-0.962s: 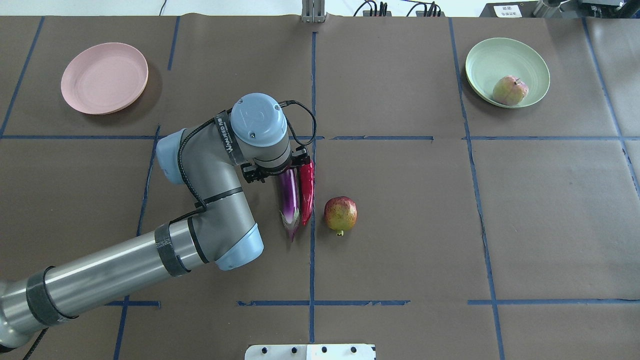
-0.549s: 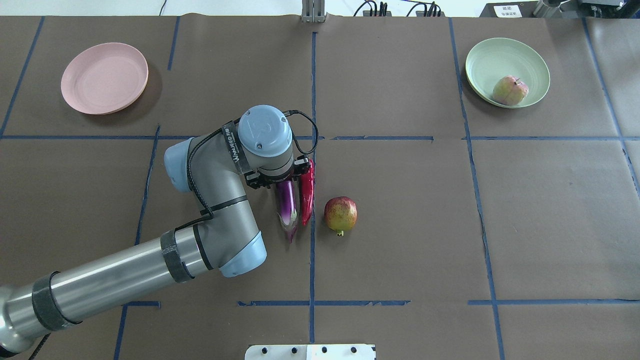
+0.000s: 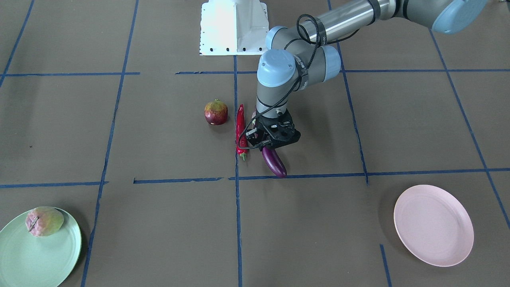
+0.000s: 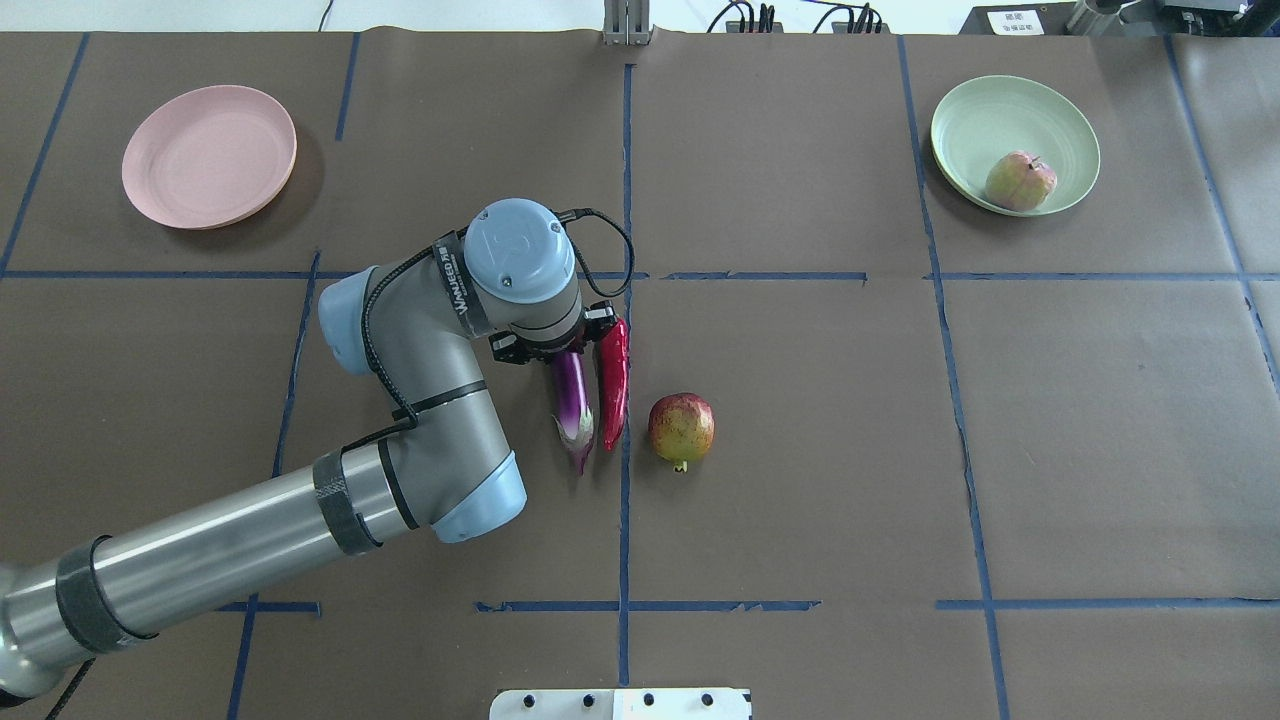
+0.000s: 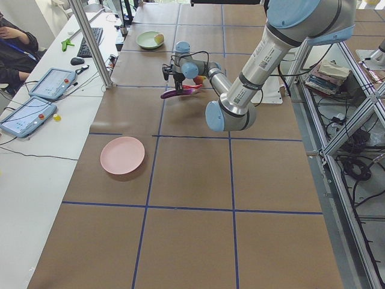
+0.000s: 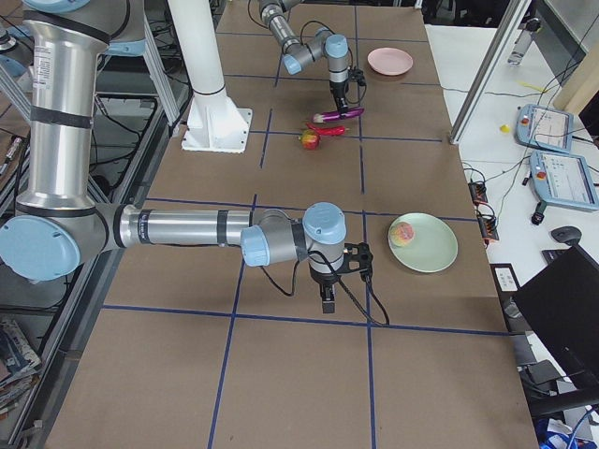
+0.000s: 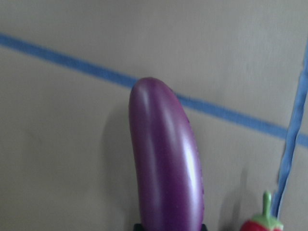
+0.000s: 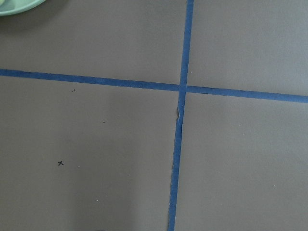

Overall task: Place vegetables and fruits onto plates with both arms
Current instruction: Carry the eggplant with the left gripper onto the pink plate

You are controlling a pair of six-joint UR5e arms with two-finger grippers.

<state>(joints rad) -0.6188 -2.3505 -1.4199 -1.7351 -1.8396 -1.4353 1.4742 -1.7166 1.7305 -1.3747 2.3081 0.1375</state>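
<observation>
**Q:** What is your left pincer doing?

**A:** My left pincer (image 3: 266,144) is clenched around a long glossy purple eggplant (image 3: 274,162). It is just beside a thin bright red chili pepper (image 3: 240,127) lying on the brown counter (image 3: 159,223). A round dark-red pomegranate (image 3: 216,112) sits near the chili's other side.

**Q:** And the plates?

**A:** A pale green-pink round fruit (image 3: 44,221) rests on the mint-green round plate (image 3: 24,259). The pale pink round plate (image 3: 433,225) lies well apart. My right pincer (image 6: 325,301) hangs near the green plate, and it is wide open.
</observation>
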